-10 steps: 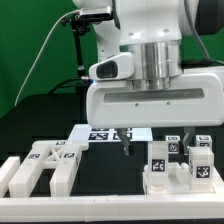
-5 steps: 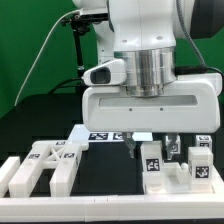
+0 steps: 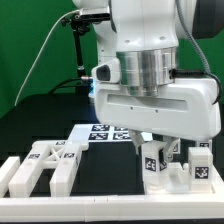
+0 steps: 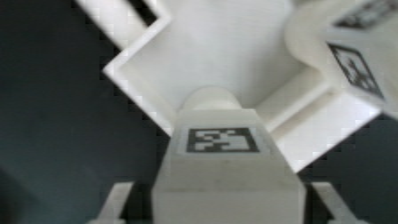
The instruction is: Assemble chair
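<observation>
Since a second ago, the large white robot arm [image 3: 150, 60] has been turned a little in place, and its fingers [image 4: 119, 205], then spread wide, have been drawn in to about half their spread. They are now closed from both sides on a glossy white blocky plastic bar [image 4: 221, 175], whose black-and-white square tag [image 4: 221, 140] faces the wrist camera and which fills the space between them. Whether the bar has left the black table [image 3: 110, 170] cannot be told. In the exterior view this bar is seen at the near right, under the arm, as part of a cluster of white tagged chair blocks; a second tagged white block [image 3: 201, 165] stands just beside it on the exterior view's right. Well apart, at the near left of the exterior view, a group of white ladder-like chair pieces [image 3: 45, 168] with tags on top is laid on the table. The marker board lies flat farther back, between the two groups. A white border rail [image 3: 100, 207] is run along the near edge. In the wrist view, white angled panels [image 4: 169, 75] are seen beyond the bar, forming a V-shaped pocket over the dark table, with a blurred rounded white tagged part [image 4: 356, 60] at their side.
</observation>
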